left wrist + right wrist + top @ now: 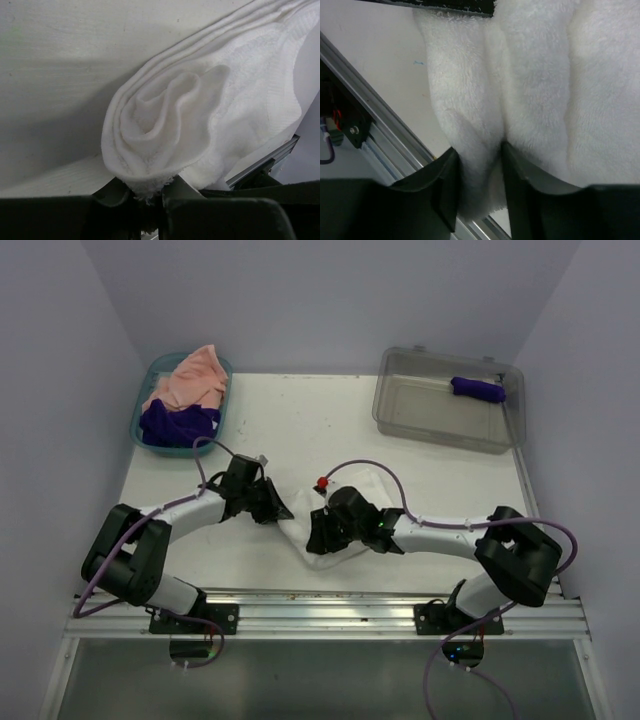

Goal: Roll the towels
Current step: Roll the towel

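Top external: one white towel (300,536) mid-table, long axis 1–7 o'clock, pinched by the nearly closed left gripper (272,508), with the partly open right gripper (318,533) around a fold; one peach towel (190,375) and one purple towel (178,423) in basket (138,430) at 10 o'clock; one purple roll (478,389) in bin (420,425) at 1 o'clock.

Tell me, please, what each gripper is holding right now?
Left gripper: closed on the white towel, at its rolled end.
Right gripper: partly open around a fold of the same towel.

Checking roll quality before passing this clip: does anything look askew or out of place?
The white towel mid-table is rolled loosely and lopsidedly, its spiral end squashed rather than round. In the teal basket, the peach towel bulges over the far rim. Nothing spilled or damaged.
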Action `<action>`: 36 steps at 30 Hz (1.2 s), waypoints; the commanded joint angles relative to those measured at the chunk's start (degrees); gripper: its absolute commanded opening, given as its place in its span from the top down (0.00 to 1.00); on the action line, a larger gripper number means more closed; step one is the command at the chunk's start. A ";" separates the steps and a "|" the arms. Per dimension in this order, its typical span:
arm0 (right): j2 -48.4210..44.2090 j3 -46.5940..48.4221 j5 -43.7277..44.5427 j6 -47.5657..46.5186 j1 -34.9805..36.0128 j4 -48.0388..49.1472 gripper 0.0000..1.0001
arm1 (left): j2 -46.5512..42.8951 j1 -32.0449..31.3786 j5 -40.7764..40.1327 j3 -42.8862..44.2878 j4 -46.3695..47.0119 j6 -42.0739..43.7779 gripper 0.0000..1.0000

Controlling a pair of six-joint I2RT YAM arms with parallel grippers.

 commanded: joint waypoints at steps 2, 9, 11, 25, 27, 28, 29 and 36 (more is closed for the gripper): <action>-3.92 6.63 11.13 -4.08 3.24 -13.74 0.42 | -0.68 -0.31 -1.64 -0.18 0.41 -1.11 1.00; -0.94 17.17 28.56 -10.95 12.81 -22.84 0.34 | -3.50 -0.40 -1.55 -2.82 -0.39 -3.66 1.00; 2.13 19.29 31.13 -13.49 14.41 -24.15 0.34 | -4.28 -0.40 -1.64 -2.82 -0.66 -4.01 1.00; 20.50 28.71 38.79 -19.92 18.63 -20.74 0.39 | -6.48 -0.40 -3.57 -2.20 -4.87 -4.45 1.00; 21.30 28.97 39.31 -19.31 18.54 -20.03 0.67 | -7.54 -0.40 -3.92 -2.20 -5.49 -4.36 1.00; 21.04 28.97 38.97 -19.04 18.54 -19.68 0.79 | -7.80 -0.40 -4.36 -2.12 -6.53 -4.28 1.00; 20.52 28.80 38.09 -18.61 18.37 -18.55 0.96 | -8.41 -0.22 -4.54 -2.03 -7.15 -4.10 1.00; 13.14 23.09 19.65 -14.04 13.72 -9.40 1.00 | -16.05 4.17 -2.26 -5.45 -9.53 -3.05 0.59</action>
